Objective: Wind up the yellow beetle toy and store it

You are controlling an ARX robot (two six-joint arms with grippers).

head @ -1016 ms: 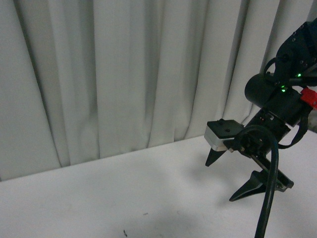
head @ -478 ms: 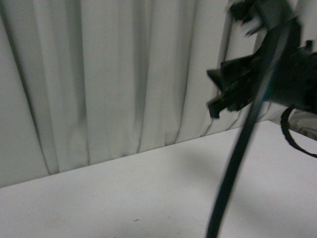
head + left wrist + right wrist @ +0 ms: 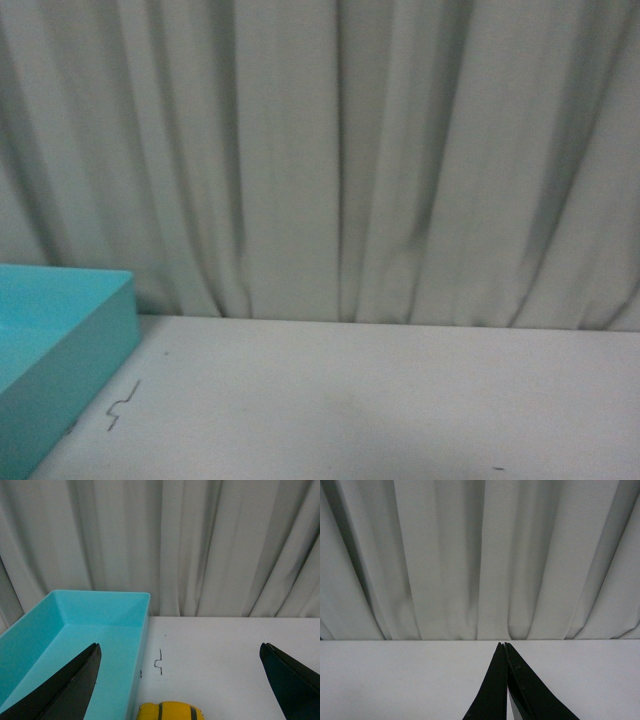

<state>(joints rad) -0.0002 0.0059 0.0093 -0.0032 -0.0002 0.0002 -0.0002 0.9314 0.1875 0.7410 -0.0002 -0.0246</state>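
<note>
Curtain (image 3: 320, 150) folds, pale and grey, are filling the upper part of the front view, and below them the white table (image 3: 400, 400) is lying bare except for a small dark squiggle mark (image 3: 122, 405). A corner of a turquoise box (image 3: 50, 340) is showing at the left edge of this view. This is differing from the earlier pictures. One second ago the right arm was hanging at the right side with its jaws apart above the table, and half a second ago it was crossing the view as a dark blur with its cable. Now neither arm is appearing there, and the box, which was not visible before, is standing in view. In the left wrist view the left gripper (image 3: 179, 647) is standing wide open, its two black fingers (image 3: 75, 690) spreading far apart and holding nothing. The yellow beetle toy (image 3: 170, 712) is resting on the table between them at the picture's edge, just beside the outer wall of the box and not inside it. Only its yellow roof is showing. In the right wrist view the right gripper (image 3: 504, 646) is pressing its fingers (image 3: 492, 695) together above the bare table, with nothing between them.
</note>
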